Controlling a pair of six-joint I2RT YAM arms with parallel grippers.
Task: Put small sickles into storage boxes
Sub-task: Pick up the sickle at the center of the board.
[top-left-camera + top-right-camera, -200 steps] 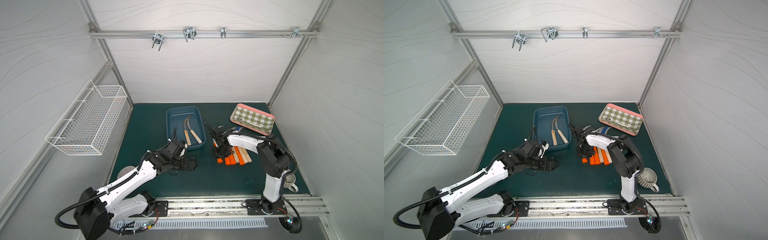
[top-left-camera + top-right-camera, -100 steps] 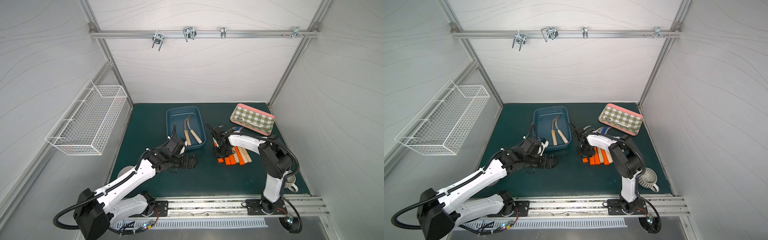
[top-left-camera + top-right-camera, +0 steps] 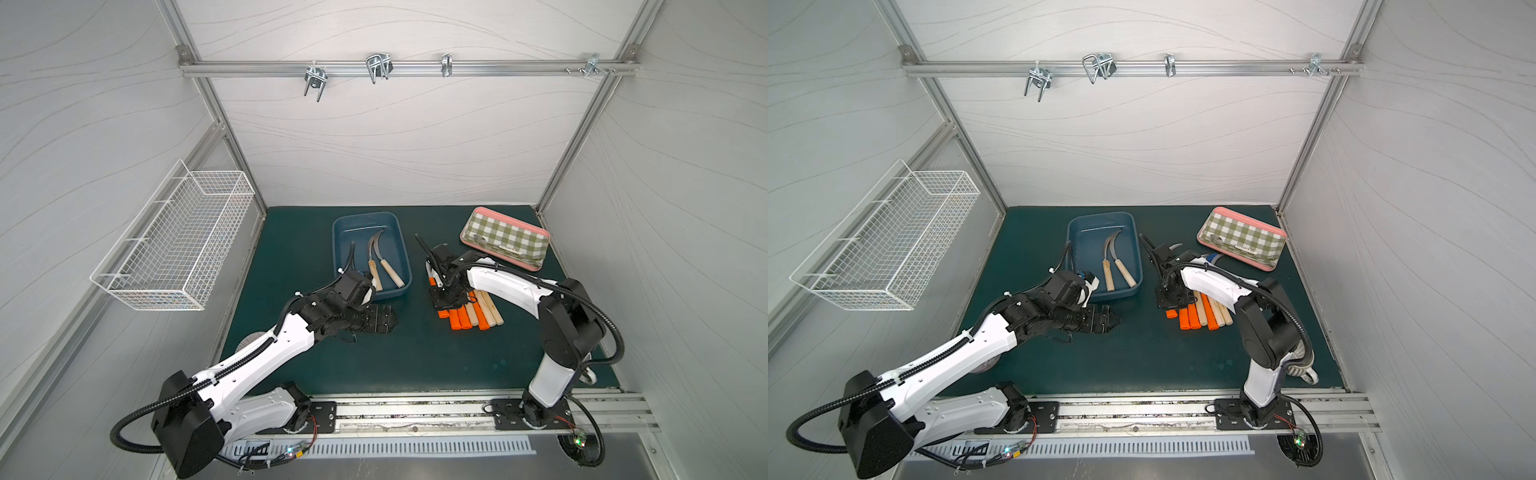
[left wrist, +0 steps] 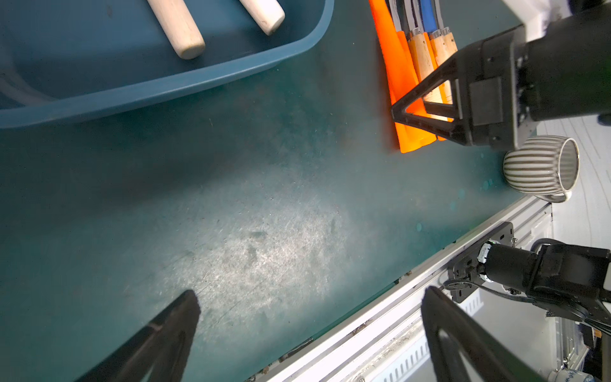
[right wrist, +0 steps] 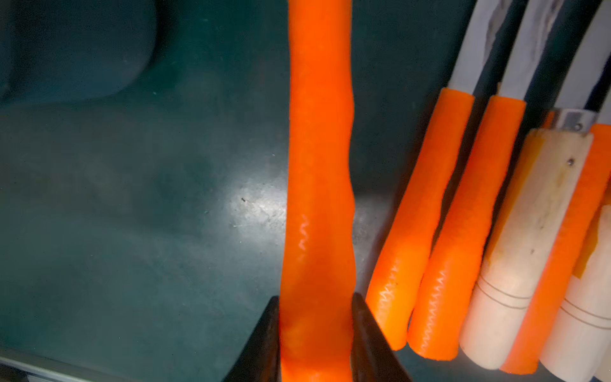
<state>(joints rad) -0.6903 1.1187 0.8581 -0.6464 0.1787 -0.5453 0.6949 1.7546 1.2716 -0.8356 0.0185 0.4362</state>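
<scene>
Change over the last second: next to none. The right gripper [image 5: 314, 297] stands where it stood, jaws closed tight on the butt end of an orange-handled sickle [image 5: 317, 148], and the grip looks unaltered. The left gripper [image 4: 310, 292] has edged slightly towards the right arm. It remains spread wide with nothing between its fingers and bare mat [image 4: 264, 205] beneath it.

Position of items. The held sickle runs straight out ahead of the right gripper. It is drawn clear of the row of remaining sickles [image 3: 478, 311], which lies just beside that gripper on its side away from the box. A strip of mat shows between the held handle and the row. Whether the handle is off the mat or resting on it, I cannot tell. The storage box [image 3: 395, 293] sits to the right gripper's left, apart from it, and just beyond the left gripper. Two wood-handled sickles [image 3: 392, 274] lie inside.

Finding: the pick is secured but the carry has not begun. In my judgement this sickle is singled out for the box, with a lift and a short sideways move to come. Its blade end is hidden under the arm, so clearance from neighbouring blades is unverified. The open left gripper may be waiting for a handover, but that is conjecture.
</scene>
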